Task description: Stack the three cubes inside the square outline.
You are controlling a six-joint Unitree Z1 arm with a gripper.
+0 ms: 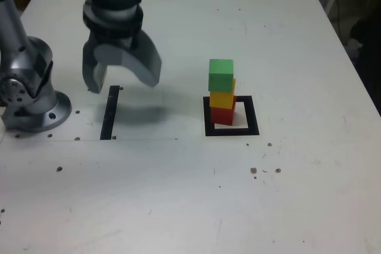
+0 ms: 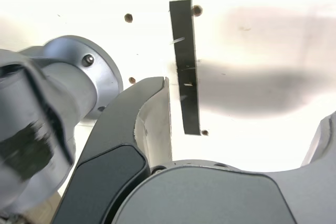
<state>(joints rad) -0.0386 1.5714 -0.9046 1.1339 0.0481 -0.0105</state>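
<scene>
The claw point(image 1: 122, 78) hangs spread and empty over the strip point(image 1: 109, 112) — well apart from the stack: green point(image 1: 221, 74) on yellow point(image 1: 222, 99) on red point(image 1: 222, 115) inside the outline point(image 1: 208, 116). Retreat wants no swing toward that slightly crooked tower.

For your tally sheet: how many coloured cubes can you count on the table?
3, all in one stack inside the square outline: red cube at the bottom, yellow cube in the middle, green cube on top. None appears hidden.

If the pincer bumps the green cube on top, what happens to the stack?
The green cube would probably slide or topple easily: it sits offset on the yellow cube, overhanging toward the exterior view's left. The whole stack looks tippy, being tall, narrow and unevenly aligned over the red cube. The blocks look stiff and matte, so likely not slippery in a grip.
</scene>
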